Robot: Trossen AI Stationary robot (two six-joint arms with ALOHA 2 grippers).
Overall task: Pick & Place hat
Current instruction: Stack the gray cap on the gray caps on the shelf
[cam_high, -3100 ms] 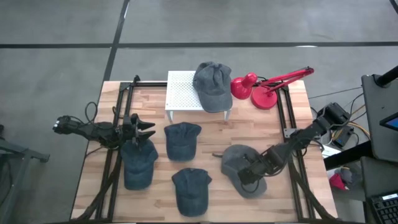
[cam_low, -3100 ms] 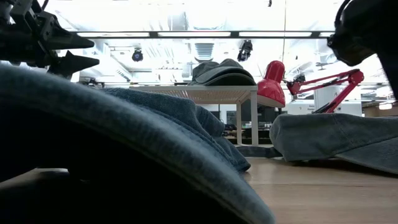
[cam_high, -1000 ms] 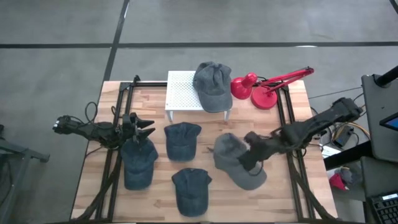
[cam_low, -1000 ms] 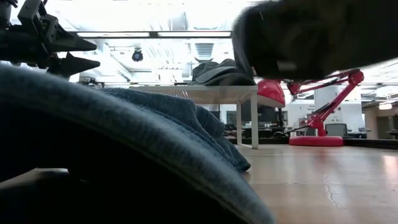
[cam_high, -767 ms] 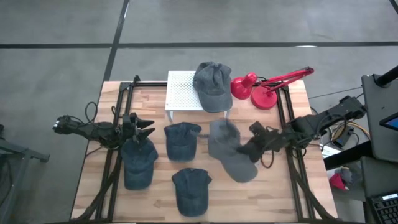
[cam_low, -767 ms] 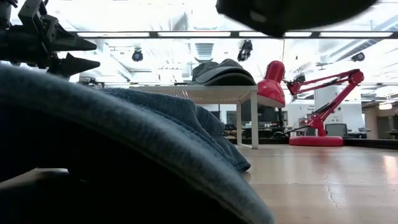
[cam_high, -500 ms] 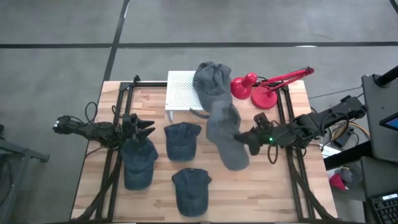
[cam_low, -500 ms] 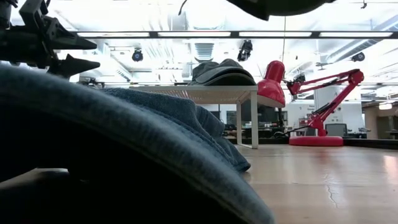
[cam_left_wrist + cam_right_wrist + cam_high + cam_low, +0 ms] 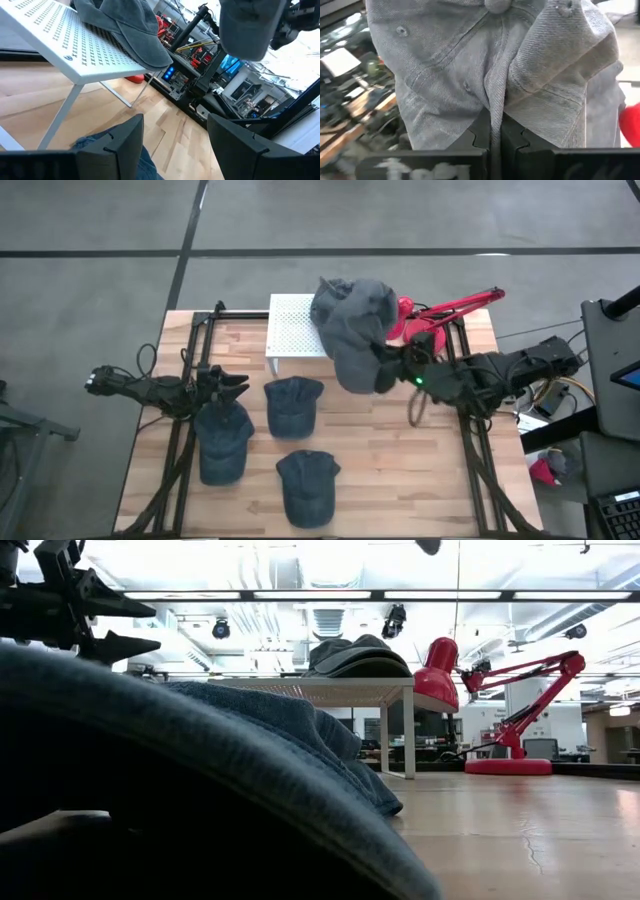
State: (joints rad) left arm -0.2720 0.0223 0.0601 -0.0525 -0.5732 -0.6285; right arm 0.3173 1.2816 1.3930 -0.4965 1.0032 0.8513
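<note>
Pinching a grey hat, the right claw (no legible writing anywhere); left claw spread, empty.

Red desk lamp beside white perforated stand, wooden table.

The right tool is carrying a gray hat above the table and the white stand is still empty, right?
Not quite. The white stand already has a gray hat on it, as the left wrist view shows. The right tool does hold another gray hat aloft.
</note>
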